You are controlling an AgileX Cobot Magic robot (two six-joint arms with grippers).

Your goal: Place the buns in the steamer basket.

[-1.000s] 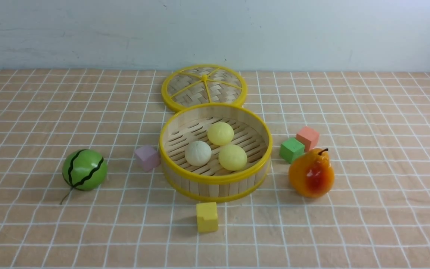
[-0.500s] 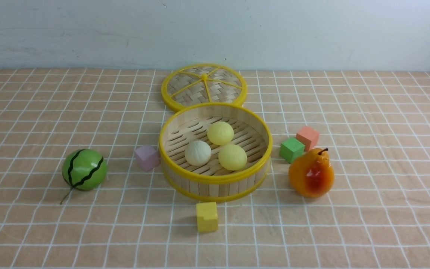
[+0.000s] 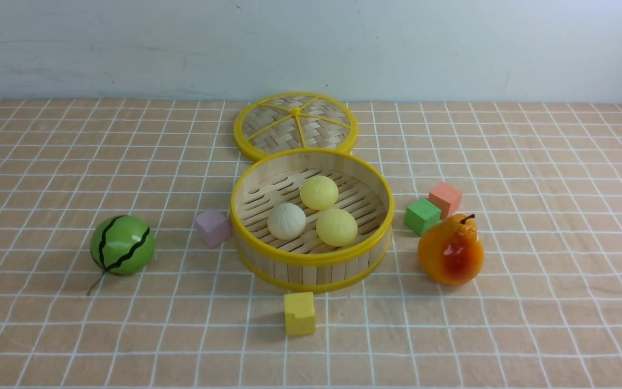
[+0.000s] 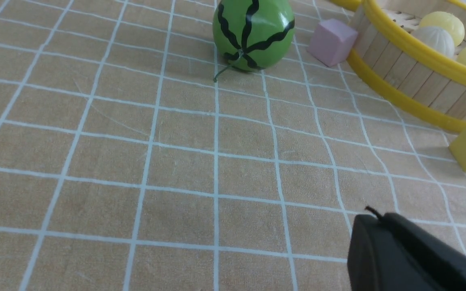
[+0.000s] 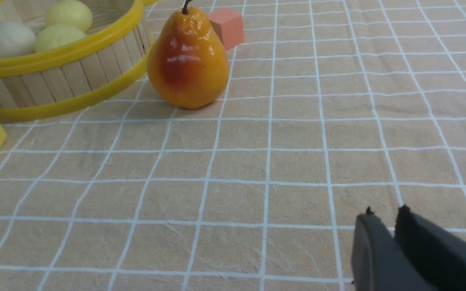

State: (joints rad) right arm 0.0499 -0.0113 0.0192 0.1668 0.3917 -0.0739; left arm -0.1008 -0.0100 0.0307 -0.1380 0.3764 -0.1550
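All three buns sit inside the steamer basket.
I see my left gripper shut and my right one partly open, both empty, short of it.

This looks like a robot test bench in a lab rather than a home kitchen: a worktop covered edge to edge by a tan cloth with a white grid, its far edge meeting a bare, pale painted wall. What lies on it is toy stock, not food: a glossy plastic pear, a green striped melon ball, and foam cubes in pink, yellow, green and salmon, laid out near the worktop's middle.
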